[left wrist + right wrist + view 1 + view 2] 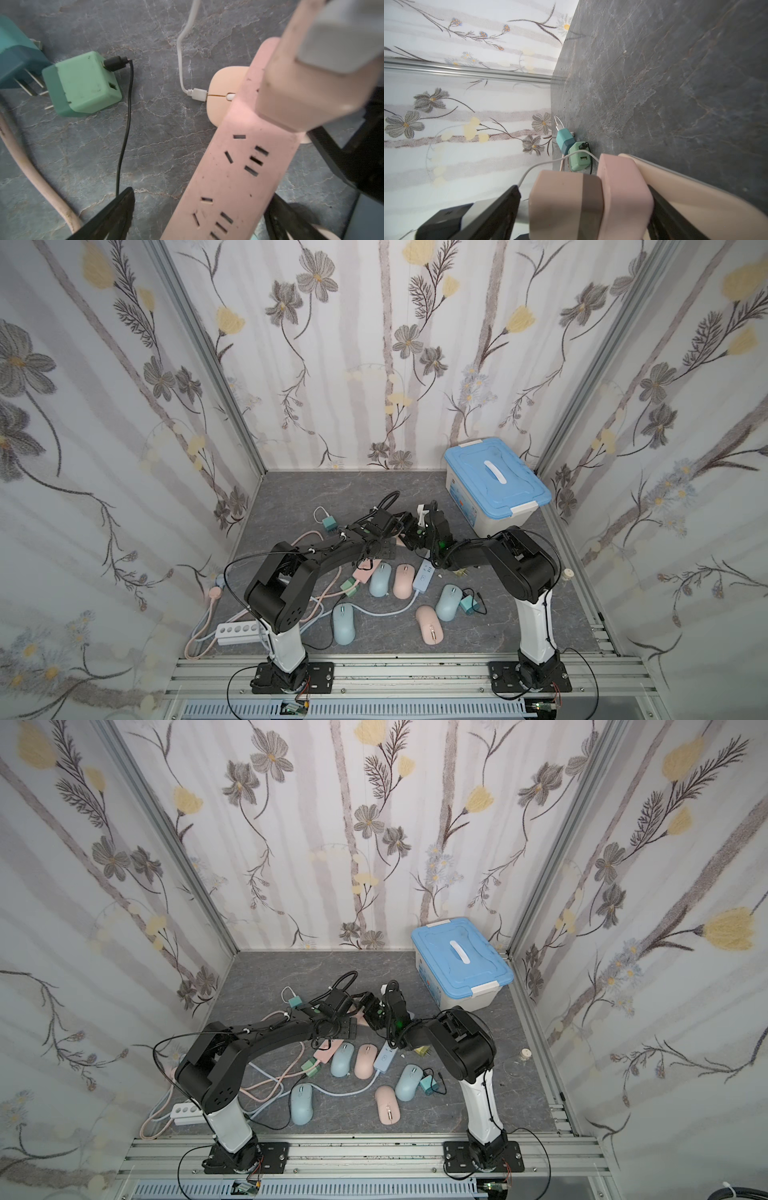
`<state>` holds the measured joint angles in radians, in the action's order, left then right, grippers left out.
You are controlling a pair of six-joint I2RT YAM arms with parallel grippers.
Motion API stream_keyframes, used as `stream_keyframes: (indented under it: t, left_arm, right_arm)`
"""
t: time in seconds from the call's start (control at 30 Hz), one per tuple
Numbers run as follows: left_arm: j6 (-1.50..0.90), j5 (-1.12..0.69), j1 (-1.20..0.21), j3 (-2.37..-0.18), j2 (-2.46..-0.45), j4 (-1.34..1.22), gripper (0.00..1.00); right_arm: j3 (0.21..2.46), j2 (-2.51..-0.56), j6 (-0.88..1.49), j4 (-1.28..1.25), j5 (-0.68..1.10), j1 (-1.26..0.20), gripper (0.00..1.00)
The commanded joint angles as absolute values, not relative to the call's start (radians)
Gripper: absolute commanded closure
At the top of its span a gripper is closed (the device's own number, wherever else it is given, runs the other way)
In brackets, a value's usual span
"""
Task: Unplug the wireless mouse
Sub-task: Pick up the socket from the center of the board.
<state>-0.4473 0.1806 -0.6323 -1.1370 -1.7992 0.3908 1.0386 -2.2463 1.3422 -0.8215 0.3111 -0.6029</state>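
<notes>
A cream wireless mouse (218, 99) lies on the grey table, half hidden under a raised pink power strip (234, 176). A white cable plug (198, 94) sits in the mouse's front end. My left gripper (199, 197) is open and straddles the strip, with bare table showing beside one finger (122, 212). A pink-brown charger (564, 205) is plugged into the strip's end (625, 195). My right gripper (583, 189) is open around charger and strip end together. In both top views the two grippers meet mid-table (411, 526) (380, 1006), hiding the mouse.
Several blue and pink mice (380, 578) lie nearer the front, with a blue strip (424, 574) and a white strip (239, 632). Green (87, 83) and teal (12, 56) chargers lie to the left. A blue-lidded box (494, 485) stands back right. Cables loop at the left.
</notes>
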Motion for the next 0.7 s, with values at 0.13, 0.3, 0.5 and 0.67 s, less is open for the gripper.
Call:
stream_keyframes:
  t: [0.13,0.3,0.5,0.67]
  left_arm:
    - [-0.443,0.086,-0.616,-1.139,-1.85,0.357,0.12]
    - [-0.443,0.075,-0.604,-1.141,-1.856,0.348,0.22]
    - [-0.444,0.081,-0.6,-1.145,-1.859,0.34,0.45]
    - [-0.442,0.1,-0.6,-1.146,-1.845,0.343,0.51]
  right_arm:
    - [1.055,-2.263,1.332,-0.864,0.373,-0.602,0.09]
    - [1.061,-2.264,1.329,-0.872,0.384,-0.6,0.09]
    - [1.06,-2.253,1.328,-0.875,0.386,-0.6,0.09]
    - [1.057,-2.225,1.312,-0.851,0.376,-0.594,0.08]
